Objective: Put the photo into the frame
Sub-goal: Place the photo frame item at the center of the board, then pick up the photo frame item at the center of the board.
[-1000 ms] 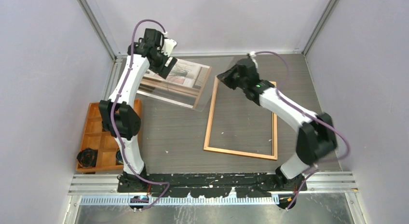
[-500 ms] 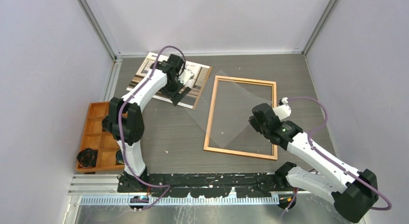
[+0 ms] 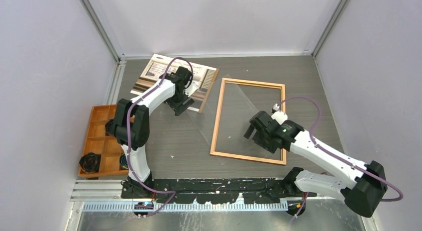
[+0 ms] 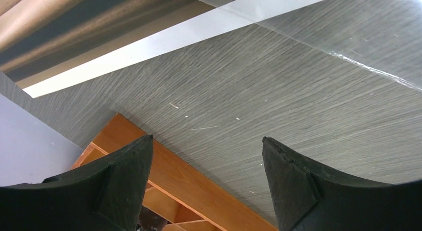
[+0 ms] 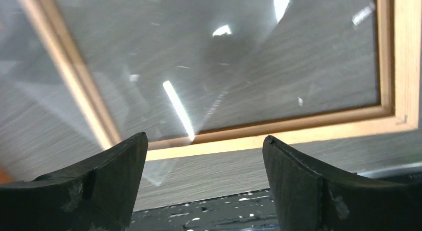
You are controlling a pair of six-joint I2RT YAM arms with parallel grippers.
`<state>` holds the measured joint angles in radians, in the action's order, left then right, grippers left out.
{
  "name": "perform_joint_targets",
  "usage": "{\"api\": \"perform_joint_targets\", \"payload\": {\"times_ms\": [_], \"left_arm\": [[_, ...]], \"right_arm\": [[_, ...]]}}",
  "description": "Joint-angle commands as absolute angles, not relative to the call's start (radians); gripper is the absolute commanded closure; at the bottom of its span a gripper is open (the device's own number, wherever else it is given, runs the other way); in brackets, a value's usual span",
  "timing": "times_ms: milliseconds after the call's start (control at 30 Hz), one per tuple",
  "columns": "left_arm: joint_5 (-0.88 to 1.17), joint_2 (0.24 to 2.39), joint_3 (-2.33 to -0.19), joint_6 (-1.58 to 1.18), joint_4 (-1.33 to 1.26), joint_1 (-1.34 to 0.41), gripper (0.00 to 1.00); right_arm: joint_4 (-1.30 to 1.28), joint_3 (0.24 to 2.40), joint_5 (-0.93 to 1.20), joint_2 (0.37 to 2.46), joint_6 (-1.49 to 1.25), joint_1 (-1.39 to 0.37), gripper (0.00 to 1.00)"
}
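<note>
The photo (image 3: pixel 152 71) lies face up at the far left of the table, its white border (image 4: pixel 149 47) along the top of the left wrist view. My left gripper (image 3: pixel 180 105) hovers over the photo's near right corner, open and empty (image 4: pixel 207 139). The frame (image 3: pixel 217 119) lies flat at the centre. A clear sheet (image 3: pixel 234 111) rests skewed across it, overhanging its left rail. Over the frame's near part my right gripper (image 3: pixel 251 131) stands open (image 5: pixel 205 136), holding nothing, with the frame's near rail (image 5: pixel 298 134) just ahead of it.
An orange compartment tray (image 3: pixel 97 126) holding black items (image 3: pixel 90 162) sits at the near left; its rim (image 4: pixel 199 186) shows below the left fingers. Walls close off the table at the back and on both sides. The arms' black base rail (image 3: pixel 224 183) runs along the near edge.
The right gripper opened and let go of the clear sheet, which now lies across the frame; that arm drew back toward the near rail. The left arm swung down to the photo's near right corner.
</note>
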<state>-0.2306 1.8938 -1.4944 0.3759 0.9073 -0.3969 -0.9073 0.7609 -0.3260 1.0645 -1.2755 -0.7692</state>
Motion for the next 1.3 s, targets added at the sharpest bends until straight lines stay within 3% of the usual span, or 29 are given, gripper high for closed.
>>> {"api": "perform_joint_targets", "payload": {"times_ms": [0,67,233,533,900,1267], "left_arm": [[-0.265,1.897,-1.483,0.386,0.848,-0.393,0.18],[-0.262,1.906,-1.483,0.376,0.848,-0.394,0.18],[-0.248,1.901,-1.459,0.338,0.842,-0.396,0.18],[-0.184,1.881,-1.403,0.25,0.832,-0.406,0.18],[-0.222,1.932,-1.396,0.204,0.786,-0.419,0.18],[-0.257,1.998,-1.459,0.201,0.782,-0.436,0.18]], "right_arm": [[-0.819,0.927,-0.35,1.006,-1.005,-0.73,0.05],[-0.771,1.006,-0.328,1.074,-0.866,-0.659,0.0],[-0.625,1.179,-0.067,1.33,-0.643,-0.363,0.0],[-0.512,1.446,0.389,1.85,-0.544,-0.053,0.0],[-0.458,1.531,0.611,2.071,-0.513,0.016,0.02],[-0.454,1.353,0.629,2.033,-0.473,0.012,0.07]]}}
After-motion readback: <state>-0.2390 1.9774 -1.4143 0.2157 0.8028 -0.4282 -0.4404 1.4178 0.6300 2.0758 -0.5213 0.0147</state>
